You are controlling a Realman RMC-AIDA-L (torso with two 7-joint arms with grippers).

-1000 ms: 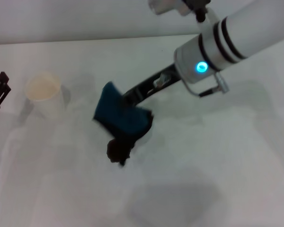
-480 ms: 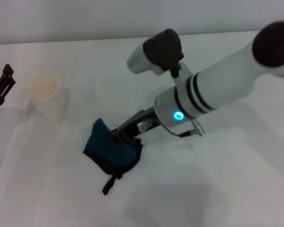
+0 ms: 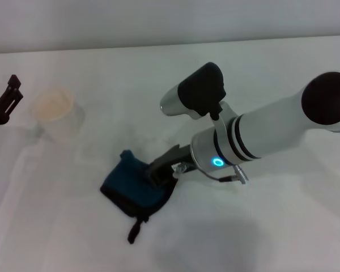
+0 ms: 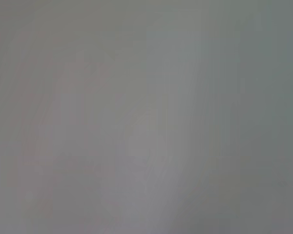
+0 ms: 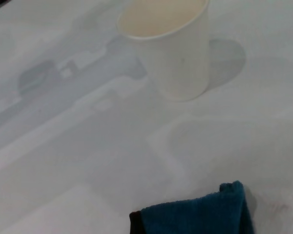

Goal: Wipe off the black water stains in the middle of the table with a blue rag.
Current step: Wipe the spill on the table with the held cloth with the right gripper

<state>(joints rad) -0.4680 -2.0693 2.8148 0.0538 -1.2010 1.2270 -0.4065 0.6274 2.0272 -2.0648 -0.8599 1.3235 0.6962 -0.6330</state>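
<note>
right gripper (image 3: 161, 170) pinching blue rag (image 3: 137, 188), pressed flat on counter (image 3: 283, 226) mid-front | stain hidden beneath | rag soft, light, bunches easily: hold at bunched top | paper cup (image 3: 56, 113) well apart | left gripper (image 3: 3, 102) parked at counter's left edge, spread unclear

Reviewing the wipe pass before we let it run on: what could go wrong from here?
1. The stain is not visible: the blue rag covers where it would be, so leftover residue can't be ruled out.
2. The rag's black loop tab trails loose on the table; it might drag dirt around.
3. The white paper cup stands upright nearby; a wide sweep by the right gripper could tip it.
</note>
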